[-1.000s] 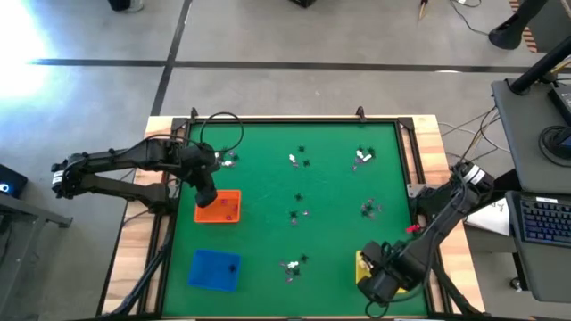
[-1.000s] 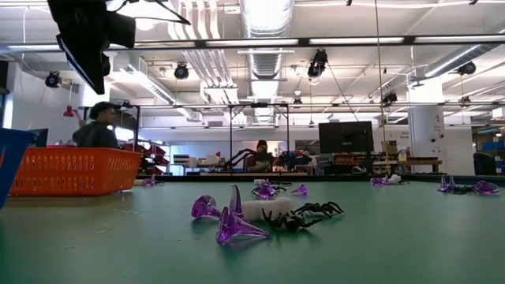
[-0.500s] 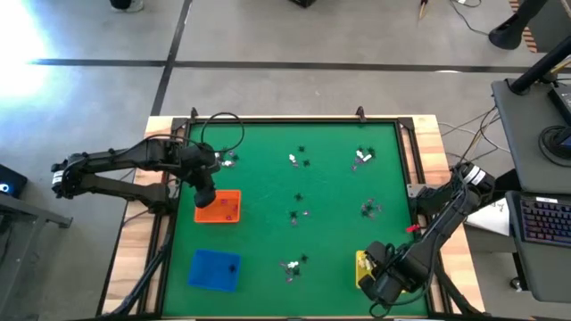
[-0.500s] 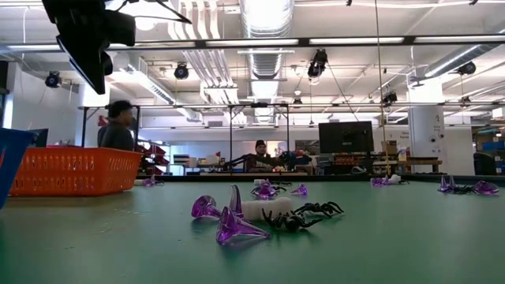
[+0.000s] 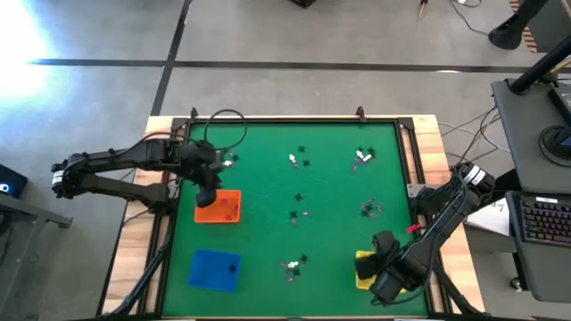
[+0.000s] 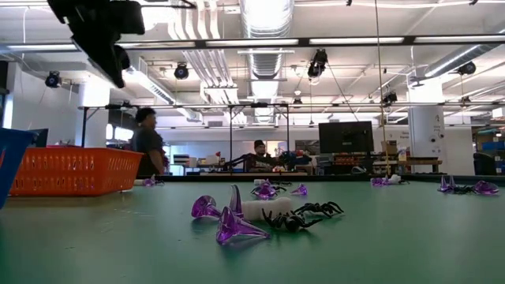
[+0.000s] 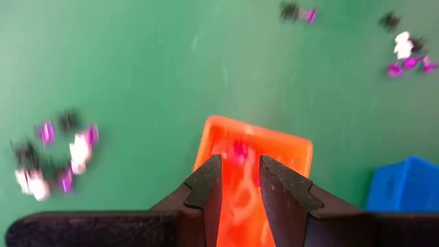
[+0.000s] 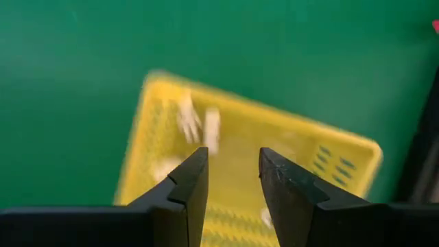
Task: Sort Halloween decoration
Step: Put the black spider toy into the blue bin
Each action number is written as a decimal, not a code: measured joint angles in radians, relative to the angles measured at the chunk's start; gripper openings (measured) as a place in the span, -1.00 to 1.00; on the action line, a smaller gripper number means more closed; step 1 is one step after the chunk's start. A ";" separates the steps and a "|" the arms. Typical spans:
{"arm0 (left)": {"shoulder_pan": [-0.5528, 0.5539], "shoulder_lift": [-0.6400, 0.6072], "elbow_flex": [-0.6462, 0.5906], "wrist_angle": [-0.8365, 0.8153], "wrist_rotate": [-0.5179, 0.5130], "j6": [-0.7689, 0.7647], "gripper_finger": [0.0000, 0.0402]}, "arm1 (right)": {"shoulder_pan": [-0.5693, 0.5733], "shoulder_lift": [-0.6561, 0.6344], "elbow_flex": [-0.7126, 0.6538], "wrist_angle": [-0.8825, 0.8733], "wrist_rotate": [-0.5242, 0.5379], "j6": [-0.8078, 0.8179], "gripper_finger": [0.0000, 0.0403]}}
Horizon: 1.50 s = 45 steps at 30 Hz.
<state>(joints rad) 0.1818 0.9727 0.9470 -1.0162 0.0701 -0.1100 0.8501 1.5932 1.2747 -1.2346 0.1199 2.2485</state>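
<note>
Right now my right end effector (image 8: 232, 180) hangs over the yellow tray (image 8: 302, 158) at the near right corner of the green surface (image 5: 268, 178), fingers parted w/ nothing between them; pale trinkets (image 8: 195, 123) lie in the tray below. My left end effector (image 7: 237, 189) hovers over the orange tray (image 7: 288, 154), fingers part open, nothing held, a purple bit (image 7: 239, 149) inside it. Remaining decorations (image 5: 298, 160) sit scattered across the surface, well apart in small clusters. Blue tray (image 5: 215, 268) near the front left.
</note>
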 joint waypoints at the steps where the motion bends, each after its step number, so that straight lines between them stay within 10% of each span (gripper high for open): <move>1: 0.000 0.001 0.000 0.026 0.000 0.024 -0.60 | -0.006 0.000 0.000 -0.009 0.022 0.011 -0.40; 11: 0.001 0.033 0.000 0.167 -0.049 0.129 -0.60 | -0.099 0.000 0.004 -0.060 0.044 -0.023 -0.39; 45: 0.001 0.014 0.232 -0.161 -0.210 0.207 -0.60 | -0.404 -0.152 0.012 -0.207 0.202 -0.282 -0.51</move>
<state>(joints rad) 0.1831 0.9866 1.1792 -1.1774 -0.1398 0.0967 0.4466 1.4412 1.2869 -1.4420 0.3215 1.9669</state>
